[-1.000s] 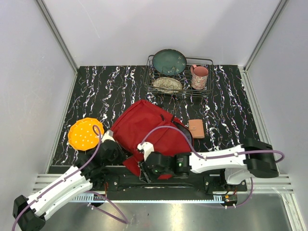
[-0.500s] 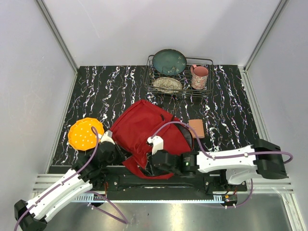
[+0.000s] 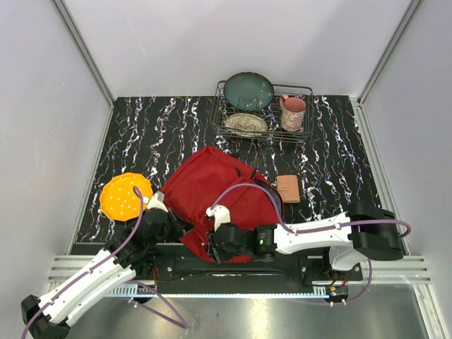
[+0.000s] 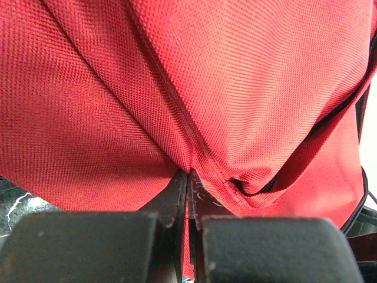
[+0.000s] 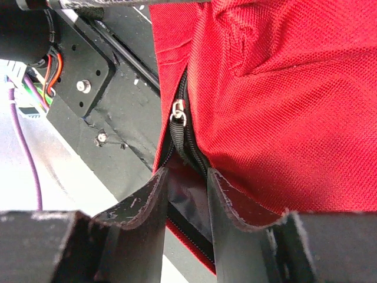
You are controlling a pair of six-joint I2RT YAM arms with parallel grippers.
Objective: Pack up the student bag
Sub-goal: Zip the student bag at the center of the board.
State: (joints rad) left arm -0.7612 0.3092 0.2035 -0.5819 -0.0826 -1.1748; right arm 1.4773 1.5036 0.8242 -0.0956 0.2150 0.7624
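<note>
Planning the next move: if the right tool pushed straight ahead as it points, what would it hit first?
Probably the black zipper of the student bag, just ahead of the right tool, below the metal pull; depth unclear.

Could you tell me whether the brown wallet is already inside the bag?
No, the wallet lies out on the table, beside the bag.
</note>
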